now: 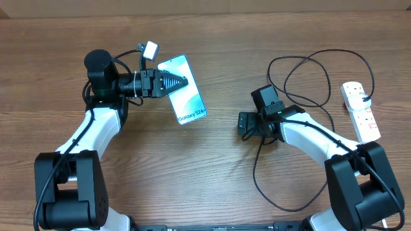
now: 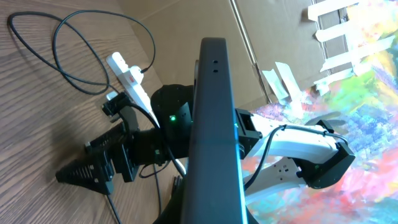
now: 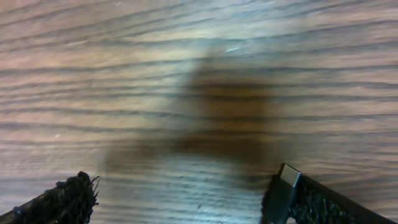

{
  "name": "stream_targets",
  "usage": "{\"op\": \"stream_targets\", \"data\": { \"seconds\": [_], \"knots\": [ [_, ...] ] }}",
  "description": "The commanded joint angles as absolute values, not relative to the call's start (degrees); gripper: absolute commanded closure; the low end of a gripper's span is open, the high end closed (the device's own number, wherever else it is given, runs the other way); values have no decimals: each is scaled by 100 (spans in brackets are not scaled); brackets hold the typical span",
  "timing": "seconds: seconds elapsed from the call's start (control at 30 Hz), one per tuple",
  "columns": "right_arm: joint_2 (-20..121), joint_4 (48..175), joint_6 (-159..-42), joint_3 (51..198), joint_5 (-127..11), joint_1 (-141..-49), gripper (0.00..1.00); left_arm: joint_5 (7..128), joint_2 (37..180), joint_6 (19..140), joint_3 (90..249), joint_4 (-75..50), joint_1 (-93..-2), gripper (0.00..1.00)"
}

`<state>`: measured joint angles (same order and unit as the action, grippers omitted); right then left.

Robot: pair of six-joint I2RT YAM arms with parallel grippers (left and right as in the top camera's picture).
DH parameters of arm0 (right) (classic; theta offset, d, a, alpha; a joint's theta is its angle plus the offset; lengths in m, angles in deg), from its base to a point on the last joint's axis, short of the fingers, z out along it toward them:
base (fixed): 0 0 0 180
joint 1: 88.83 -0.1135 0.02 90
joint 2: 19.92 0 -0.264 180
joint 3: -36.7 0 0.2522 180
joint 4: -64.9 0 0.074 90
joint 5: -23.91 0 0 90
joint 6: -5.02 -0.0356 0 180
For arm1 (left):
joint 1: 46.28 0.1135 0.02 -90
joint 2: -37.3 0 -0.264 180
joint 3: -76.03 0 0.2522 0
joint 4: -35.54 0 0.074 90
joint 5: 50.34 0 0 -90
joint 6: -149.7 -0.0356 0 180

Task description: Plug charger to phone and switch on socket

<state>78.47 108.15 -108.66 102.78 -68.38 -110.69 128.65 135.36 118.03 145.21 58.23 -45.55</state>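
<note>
Left claw [image 1: 182,81] is clenching the slim black-edged smartphone [image 1: 191,102] at its ten-o'clock edge; plugging pressure is risking twisting it loose. Right claw [image 1: 243,124] is hanging released, empty.

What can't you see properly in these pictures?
Cable tip: overhead, lost where the cable runs under the right arm.
Socket switches: overhead, too small to tell on or off.
Phone screen: left wrist view, phone is edge-on.
Right jaws: right wrist view, cut off by the bottom edge; table blurred.
</note>
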Motion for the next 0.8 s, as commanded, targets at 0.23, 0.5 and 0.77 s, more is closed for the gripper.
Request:
{"op": "stream_targets", "data": {
  "seconds": [0.23,0.5,0.77],
  "knots": [
    [7995,11891,-11036,11519,-7541,-11017,0,12974,13542,11798,14512,5851,-4587,96],
    [7995,12678,-11275,12608,-7850,-10989,0,12956,13542,11798,14512,5851,-4587,96],
    [8011,13178,-12739,12238,-7732,-10744,0,12954,13542,11794,14512,5851,-4592,96]
  ]
}}
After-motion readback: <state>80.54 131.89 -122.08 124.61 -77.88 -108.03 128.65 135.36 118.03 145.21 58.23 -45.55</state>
